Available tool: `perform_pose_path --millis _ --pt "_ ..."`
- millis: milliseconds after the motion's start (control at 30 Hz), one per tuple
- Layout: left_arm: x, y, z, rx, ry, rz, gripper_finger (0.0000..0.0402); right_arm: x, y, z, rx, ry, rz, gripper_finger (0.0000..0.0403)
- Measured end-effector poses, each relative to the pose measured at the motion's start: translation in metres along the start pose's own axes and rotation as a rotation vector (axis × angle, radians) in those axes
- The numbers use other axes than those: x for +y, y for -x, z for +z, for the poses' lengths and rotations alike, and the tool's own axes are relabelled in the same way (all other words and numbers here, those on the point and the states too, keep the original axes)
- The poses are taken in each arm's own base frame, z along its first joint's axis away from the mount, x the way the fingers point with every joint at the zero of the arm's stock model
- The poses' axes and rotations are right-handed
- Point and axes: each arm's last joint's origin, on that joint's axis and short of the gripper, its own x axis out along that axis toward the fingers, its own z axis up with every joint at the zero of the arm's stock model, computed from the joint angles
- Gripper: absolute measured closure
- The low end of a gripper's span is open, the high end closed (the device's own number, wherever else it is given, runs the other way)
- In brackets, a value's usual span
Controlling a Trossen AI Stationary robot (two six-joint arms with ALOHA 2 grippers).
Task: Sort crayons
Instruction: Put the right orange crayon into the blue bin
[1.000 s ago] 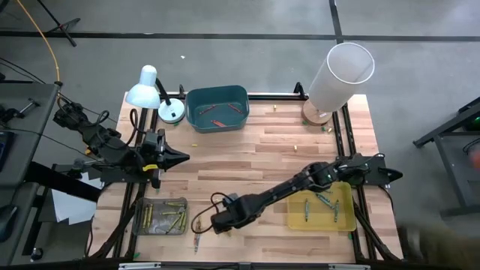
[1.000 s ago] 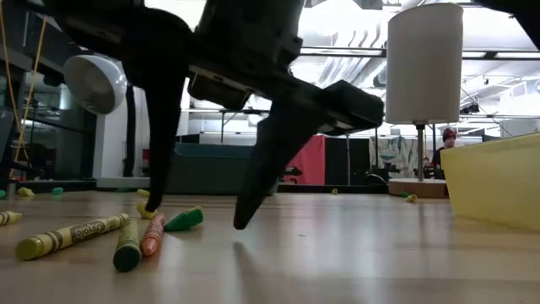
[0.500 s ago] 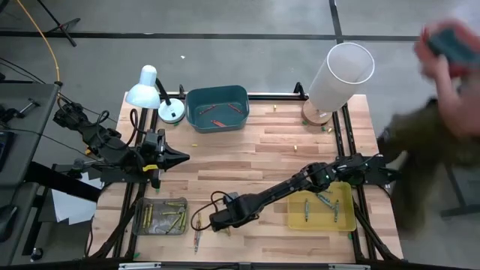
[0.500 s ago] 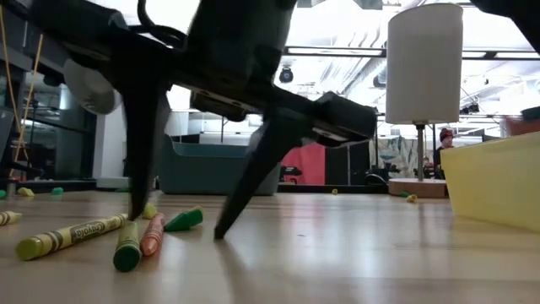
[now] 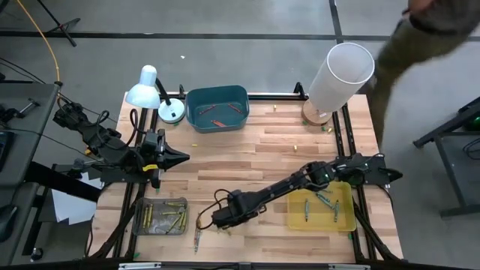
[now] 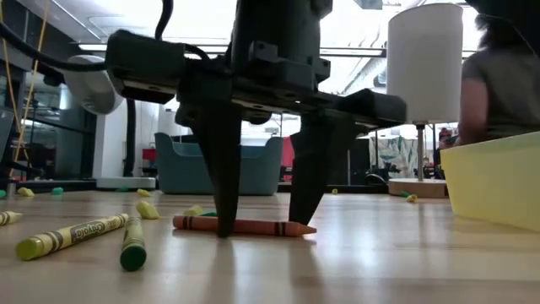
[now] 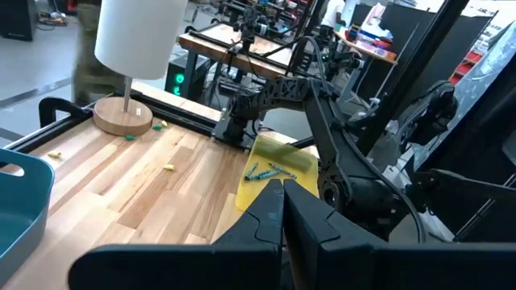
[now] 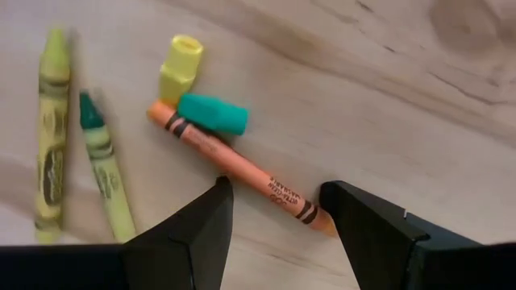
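We are looking at a robotics lab or workshop. The wooden surface (image 5: pixel 255 142) sits in a black metal frame on a bare grey concrete floor (image 5: pixel 225 45), and two dark robot arms are mounted on its sides. In the left wrist view we see more of the same rigs farther back: another framed bench (image 7: pixel 242 44) carrying arms and cables, and shelves of equipment. The low view shows an open hall with exposed ceiling lights (image 6: pixel 354 17) and a person (image 6: pixel 502 76) passing behind. Sorting trays, a desk lamp (image 5: pixel 146 88) and a white cylinder lamp (image 5: pixel 341 71) stand on the surface.
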Motion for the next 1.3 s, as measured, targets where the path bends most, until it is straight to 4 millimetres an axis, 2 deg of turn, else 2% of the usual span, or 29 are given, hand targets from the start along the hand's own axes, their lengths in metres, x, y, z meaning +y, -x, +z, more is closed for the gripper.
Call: perform_pose_path --millis 133,233,333,433,467,567,667,833,900,1033,1167,1300 --pt "0.0 0.0 0.0 -0.001 -0.001 0.003 0.0402 0.0 0.0 0.004 0.045 0.16 0.006 0.0195" --pt "0.001 0.0 0.0 -0.012 0.0 0.023 0.0402 -0.002 0.0 0.005 0.046 0.255 -0.009 0.0213" --pt "0.002 0.0 0.001 -0.029 0.0 0.055 0.0402 -0.004 -0.001 0.006 0.051 0.358 -0.035 0.027" --pt "0.003 0.001 0.002 -0.049 0.005 0.083 0.0402 -0.007 -0.001 0.007 0.034 0.461 -0.066 0.0363" --pt "0.003 0.002 0.003 -0.059 0.013 0.087 0.0402 -0.007 0.0 0.007 0.029 0.501 -0.069 0.038" --pt "0.004 0.004 0.007 -0.092 0.033 0.106 0.0401 -0.009 0.008 0.003 0.015 0.596 -0.078 0.0382" --pt "0.005 0.006 0.011 -0.135 0.061 0.124 0.0401 -0.023 0.021 -0.005 -0.038 0.71 -0.215 0.0395" --pt "0.007 0.008 0.013 -0.171 0.078 0.181 0.0402 -0.042 0.06 -0.023 -0.115 0.848 -0.306 0.0399" --pt "0.007 0.007 0.013 -0.176 0.091 0.194 0.0401 -0.048 0.063 -0.03 -0.128 0.878 -0.286 0.0399" --pt "0.008 0.007 0.013 -0.181 0.118 0.194 0.0401 -0.085 0.073 -0.041 -0.141 0.852 -0.216 0.0401" --pt "0.007 0.007 0.013 -0.182 0.139 0.193 0.0401 -0.141 0.081 -0.047 -0.161 0.72 -0.051 0.0401" --pt "0.006 0.005 0.012 -0.183 0.141 0.205 0.0401 -0.187 0.099 -0.045 -0.241 0.561 0.279 0.0402"
